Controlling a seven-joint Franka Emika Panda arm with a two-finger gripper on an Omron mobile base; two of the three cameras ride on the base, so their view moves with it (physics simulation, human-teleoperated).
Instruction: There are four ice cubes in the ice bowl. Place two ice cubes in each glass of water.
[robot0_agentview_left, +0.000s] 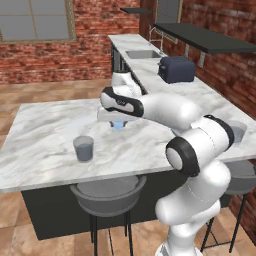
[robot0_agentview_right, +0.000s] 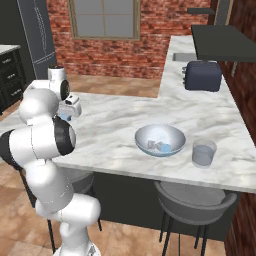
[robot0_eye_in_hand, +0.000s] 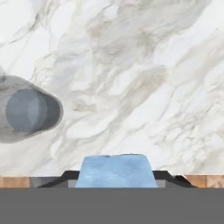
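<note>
Arm stretched forward, end effector (robot0_agentview_left: 118, 125) clamped on ice cube (robot0_eye_in_hand: 116, 171).

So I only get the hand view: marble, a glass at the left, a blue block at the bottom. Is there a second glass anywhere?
Observer: Yes, a second glass stands near the counter's right end, beside a bowl.
Operator: A bowl? What's in it?
Observer: Ice cubes; I can't count them from here.
Operator: And where is the hand?
Observer: The hand, shut on that blue block, the held cube, hangs over the counter, apart from your left glass but far nearer to it than to the bowl.
</note>
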